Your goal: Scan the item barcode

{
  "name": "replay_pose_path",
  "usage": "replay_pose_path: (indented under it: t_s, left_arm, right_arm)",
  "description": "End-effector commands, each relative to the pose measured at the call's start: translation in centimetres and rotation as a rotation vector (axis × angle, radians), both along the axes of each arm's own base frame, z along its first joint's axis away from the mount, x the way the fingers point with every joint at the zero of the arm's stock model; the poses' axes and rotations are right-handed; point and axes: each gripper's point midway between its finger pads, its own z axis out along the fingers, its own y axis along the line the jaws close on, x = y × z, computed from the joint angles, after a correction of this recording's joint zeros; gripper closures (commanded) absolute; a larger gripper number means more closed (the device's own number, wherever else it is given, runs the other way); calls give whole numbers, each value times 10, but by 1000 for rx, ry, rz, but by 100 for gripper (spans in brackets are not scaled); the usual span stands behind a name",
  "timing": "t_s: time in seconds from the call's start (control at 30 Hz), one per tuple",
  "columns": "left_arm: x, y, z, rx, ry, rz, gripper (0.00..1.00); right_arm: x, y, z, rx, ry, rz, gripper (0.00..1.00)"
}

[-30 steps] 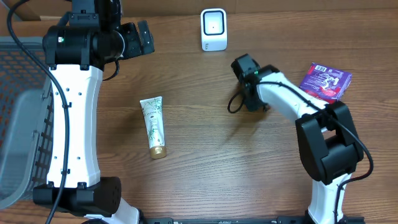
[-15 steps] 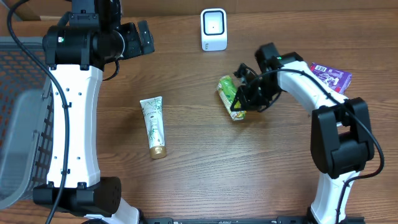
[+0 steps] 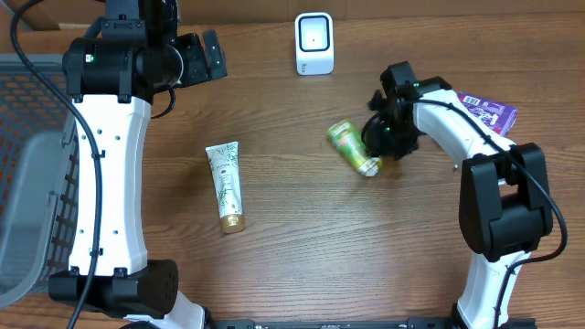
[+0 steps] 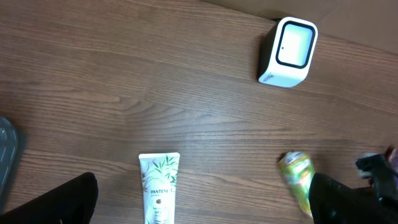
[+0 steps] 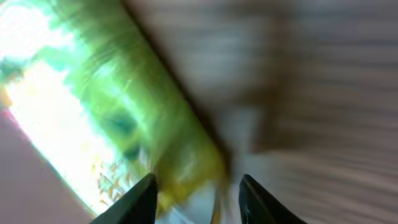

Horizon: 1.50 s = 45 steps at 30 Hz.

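While the green, pale-capped tube [image 3: 353, 147] lies flat beside the right gripper [image 3: 382, 139], we see those jaws parted. We count one such tube, one white tube [image 3: 225, 185], one scanner [image 3: 313, 43], one purple packet [image 3: 484, 114]. The left gripper [image 3: 212, 55] is spread wide.

"PANTENE" on the white tube [image 4: 159, 194]; nothing else legible

Overhead looks straight down, left wrist high, both showing scanner [image 3: 314, 43], right wrist close-up.
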Motion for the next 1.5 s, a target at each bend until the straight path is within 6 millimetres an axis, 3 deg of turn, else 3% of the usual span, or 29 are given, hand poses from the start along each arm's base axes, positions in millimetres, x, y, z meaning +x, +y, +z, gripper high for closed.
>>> replay_pose_path:
  t_s: [0.0,0.17,0.27,0.4,0.5,0.6,0.8,0.93,1.13,1.2,1.27,1.33,1.4,1.47]
  left_arm:
    - [1,-4,3,5,-10,-27,0]
    - [1,-4,3,5,-10,-26,0]
    - [1,-4,3,5,-10,-26,0]
    - [1,-4,3,5,-10,-26,0]
    - [1,-4,3,5,-11,-27,0]
    - [1,-4,3,5,-10,-26,0]
    - [1,-4,3,5,-10,-27,1]
    - [1,-4,3,5,-10,-27,1]
    - [1,-4,3,5,-10,-26,1]
    - [1,-4,3,5,-10,-26,0]
    - [1,-4,3,5,-10,-27,1]
    - [1,-4,3,5,-10,-27,0]
    - [1,-4,3,5,-10,-27,0]
    - [1,-4,3,5,-10,-27,0]
  right_arm:
    - [21,-62,11,-352,-109,-85,52]
    - [21,-64,12,-368,-111,-46,51]
    - [20,-40,16,-241,-94,43,51]
    - [25,-1,44,-28,-110,117,49]
    - [27,12,65,65,-121,123,46]
    - [20,19,69,119,-94,127,41]
    - [-9,24,39,122,-21,245,25]
    - [-14,14,8,63,-27,243,22]
    - [-16,12,-20,69,-64,241,21]
    - [-17,12,-23,71,-67,240,25]
    - [-18,12,-23,77,-61,238,35]
    - [-19,15,-22,94,-58,239,48]
    - [-21,18,-21,115,-53,239,72]
    - [-22,22,-20,137,-45,236,79]
